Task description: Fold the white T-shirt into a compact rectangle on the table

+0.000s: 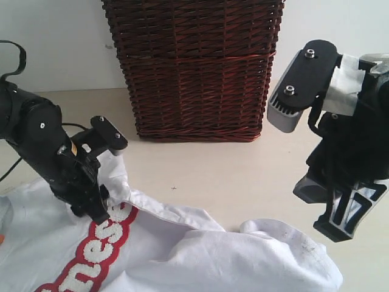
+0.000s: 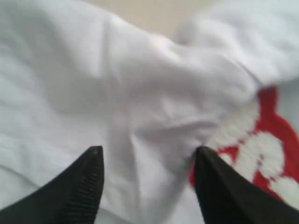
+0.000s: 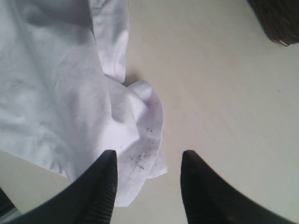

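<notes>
Exterior view: the shirt [image 1: 200, 249] lies crumpled on the worktop [image 1: 213, 170], along the near edge, long axis running left to right. The red lettering [image 1: 97, 243] sits at the left end and climbs diagonally up toward the right. The left hand [image 1: 94, 213] points steeply down, tips on the cloth right at the top of the lettering. The right hand [image 1: 337, 228] hangs above bare worktop just beside the bunched right end of the shirt, angled down and touching nothing. The basket [image 1: 194, 67] stands at the back, well apart from the shirt.

Left wrist view: fingers are spread, with rumpled white cloth under them and lettering beside one tip. It's not pinching anything.

Right wrist view: fingers are spread too, over a speckled shirt edge and plain worktop, with nothing between them.
</notes>
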Tool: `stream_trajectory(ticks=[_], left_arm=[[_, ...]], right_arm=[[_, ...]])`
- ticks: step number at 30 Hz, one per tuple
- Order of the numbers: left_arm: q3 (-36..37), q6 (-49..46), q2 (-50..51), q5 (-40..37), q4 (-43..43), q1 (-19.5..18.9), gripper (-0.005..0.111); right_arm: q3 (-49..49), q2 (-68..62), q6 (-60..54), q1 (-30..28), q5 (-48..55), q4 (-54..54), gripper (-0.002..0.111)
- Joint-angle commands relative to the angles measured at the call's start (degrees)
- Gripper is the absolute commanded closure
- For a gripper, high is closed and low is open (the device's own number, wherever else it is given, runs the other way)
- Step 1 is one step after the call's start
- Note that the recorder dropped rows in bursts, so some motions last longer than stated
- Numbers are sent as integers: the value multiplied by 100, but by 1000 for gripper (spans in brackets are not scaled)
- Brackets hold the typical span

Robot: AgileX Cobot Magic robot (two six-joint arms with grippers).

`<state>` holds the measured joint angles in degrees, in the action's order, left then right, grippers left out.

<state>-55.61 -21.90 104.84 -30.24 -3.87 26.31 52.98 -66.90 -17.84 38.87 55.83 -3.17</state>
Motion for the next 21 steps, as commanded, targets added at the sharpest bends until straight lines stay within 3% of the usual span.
stream_trajectory(ticks=[1,4,8,10,14,21], left_arm=[[17,425,35,367,-481,38,75],[27,413,165,193,-481,38,88],[27,413,217,191,-557,38,79],[27,413,217,203,-557,38,82],[27,275,230,203,-557,38,107],[-217,231,180,534,-575,112,107]], right_arm=[[12,8,-46,-31,-68,86,65],[12,8,-46,-31,-102,178,65],[12,8,-46,-31,-120,178,65],[12,8,-46,-31,-129,215,65],[12,8,-46,-31,-129,226,65],[12,8,-46,-31,-140,237,65]])
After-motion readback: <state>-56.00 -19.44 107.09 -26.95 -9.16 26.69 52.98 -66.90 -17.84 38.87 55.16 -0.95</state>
